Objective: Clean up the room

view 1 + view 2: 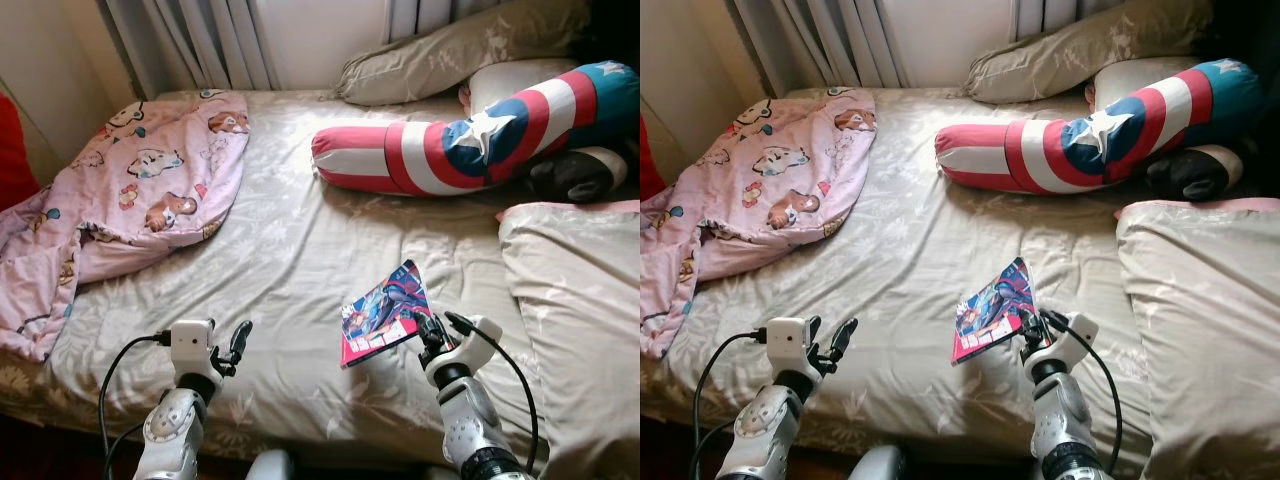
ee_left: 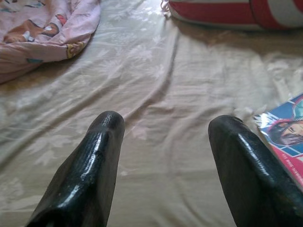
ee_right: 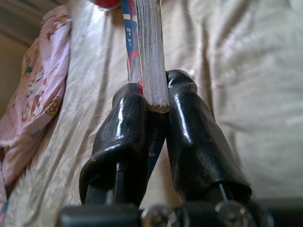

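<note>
The right tool is clenched on the near edge of a comic book, holding it tilted just above the near part of the bed. The left tool hovers released to the book's left, apart from it.

comic book top cut off | cover title perhaps illegible

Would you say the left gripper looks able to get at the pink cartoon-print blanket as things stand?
Probably yes: the left gripper is open and holds nothing, and only bare beige bedsheet lies between it and the pink cartoon-print blanket on its side.
</note>
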`<state>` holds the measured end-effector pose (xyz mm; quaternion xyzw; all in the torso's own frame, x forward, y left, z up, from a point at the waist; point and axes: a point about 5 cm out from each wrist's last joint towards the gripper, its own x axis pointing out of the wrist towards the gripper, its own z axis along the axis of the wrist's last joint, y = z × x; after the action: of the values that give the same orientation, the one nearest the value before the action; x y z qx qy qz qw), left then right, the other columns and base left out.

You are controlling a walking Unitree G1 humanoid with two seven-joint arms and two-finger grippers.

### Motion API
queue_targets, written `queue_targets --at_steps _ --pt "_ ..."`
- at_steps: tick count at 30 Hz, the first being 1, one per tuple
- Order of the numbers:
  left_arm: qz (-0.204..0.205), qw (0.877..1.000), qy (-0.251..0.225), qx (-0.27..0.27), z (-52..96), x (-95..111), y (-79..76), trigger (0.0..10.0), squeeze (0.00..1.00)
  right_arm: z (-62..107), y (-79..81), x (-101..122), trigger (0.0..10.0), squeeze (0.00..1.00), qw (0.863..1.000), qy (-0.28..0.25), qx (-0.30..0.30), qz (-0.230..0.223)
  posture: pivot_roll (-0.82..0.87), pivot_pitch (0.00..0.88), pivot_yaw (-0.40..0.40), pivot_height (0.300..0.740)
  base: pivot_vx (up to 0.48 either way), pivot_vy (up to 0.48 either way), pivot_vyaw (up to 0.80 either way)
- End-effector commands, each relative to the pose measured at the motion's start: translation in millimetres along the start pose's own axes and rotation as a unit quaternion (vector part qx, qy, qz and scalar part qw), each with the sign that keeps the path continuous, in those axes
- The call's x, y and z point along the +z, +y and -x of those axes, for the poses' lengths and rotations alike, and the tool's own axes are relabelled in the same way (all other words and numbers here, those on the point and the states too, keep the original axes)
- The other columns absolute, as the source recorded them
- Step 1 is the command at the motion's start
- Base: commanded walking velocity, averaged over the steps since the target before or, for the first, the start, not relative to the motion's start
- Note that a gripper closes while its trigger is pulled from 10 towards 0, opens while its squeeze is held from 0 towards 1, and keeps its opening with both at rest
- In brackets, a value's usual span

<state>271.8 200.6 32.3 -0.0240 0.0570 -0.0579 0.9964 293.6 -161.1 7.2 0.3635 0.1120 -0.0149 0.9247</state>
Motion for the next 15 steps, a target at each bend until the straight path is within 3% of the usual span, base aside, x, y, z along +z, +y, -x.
queue_targets --at_steps 1,4,8,11,15 --pt "-0.021 1.000 0.008 -0.014 6.1 1 4.4 10.0 0.00 -1.3 -1.7 1 10.0 0.00 1.000 -0.006 -0.013 -0.025 0.18 0.145 0.138 0.649 0.000 0.000 0.00" --pt "-0.024 1.000 0.009 -0.015 10.4 1 6.4 10.0 0.00 2.5 -11.4 0 10.0 0.00 0.999 -0.002 -0.042 -0.025 0.19 0.154 0.145 0.649 0.000 0.000 0.00" --pt "-0.032 0.999 0.021 -0.012 21.4 -1 11.9 10.0 0.00 15.2 -41.2 3 10.0 0.00 0.991 0.008 -0.130 -0.022 0.21 0.174 0.157 0.649 0.000 0.000 0.00" --pt "-0.036 0.999 0.029 -0.012 29.9 -2 15.0 10.0 0.00 22.2 -53.9 4 10.0 0.00 0.986 0.008 -0.163 -0.029 0.22 0.192 0.163 0.649 0.000 0.000 0.00" --pt "-0.038 0.999 0.036 -0.011 34.8 -3 16.0 10.0 0.00 26.1 -60.4 4 10.0 0.00 0.983 0.008 -0.181 -0.030 0.22 0.201 0.167 0.649 0.000 0.000 0.00"
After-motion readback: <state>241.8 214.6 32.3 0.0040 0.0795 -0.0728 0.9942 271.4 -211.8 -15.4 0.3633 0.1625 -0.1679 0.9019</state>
